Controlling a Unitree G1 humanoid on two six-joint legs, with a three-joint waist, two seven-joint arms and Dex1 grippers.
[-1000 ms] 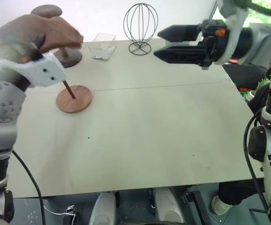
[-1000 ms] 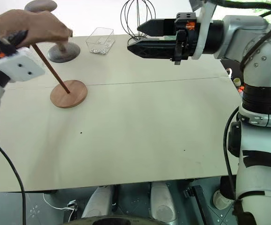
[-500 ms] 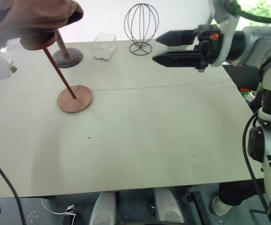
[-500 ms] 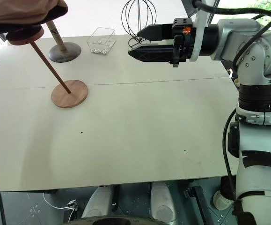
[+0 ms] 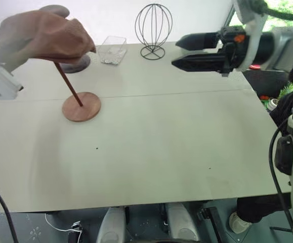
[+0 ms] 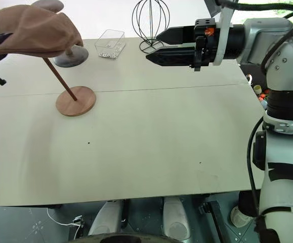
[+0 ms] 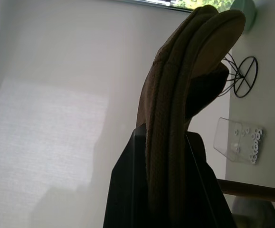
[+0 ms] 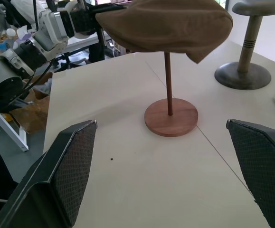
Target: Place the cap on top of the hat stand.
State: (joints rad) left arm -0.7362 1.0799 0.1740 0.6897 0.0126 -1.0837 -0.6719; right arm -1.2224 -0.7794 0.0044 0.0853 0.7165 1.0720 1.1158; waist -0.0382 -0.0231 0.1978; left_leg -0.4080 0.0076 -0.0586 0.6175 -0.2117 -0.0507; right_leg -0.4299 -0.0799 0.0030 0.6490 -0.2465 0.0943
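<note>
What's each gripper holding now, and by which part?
The left gripper pinches the cap by its folded edge, over the hat stand. The right gripper is open, holding nothing.

You can't see the hat stand (image 6: 75,100)'s disc top; the cap (image 6: 32,30) covers it, hiding any contact.

Brown cap (image 6: 32,30); reddish-brown stand (image 6: 75,100); pale cream bench (image 6: 151,142); black wire form (image 6: 150,23); grey-brown domed stand (image 8: 244,71); black fingers with cross-hatched pads (image 8: 75,166).
</note>
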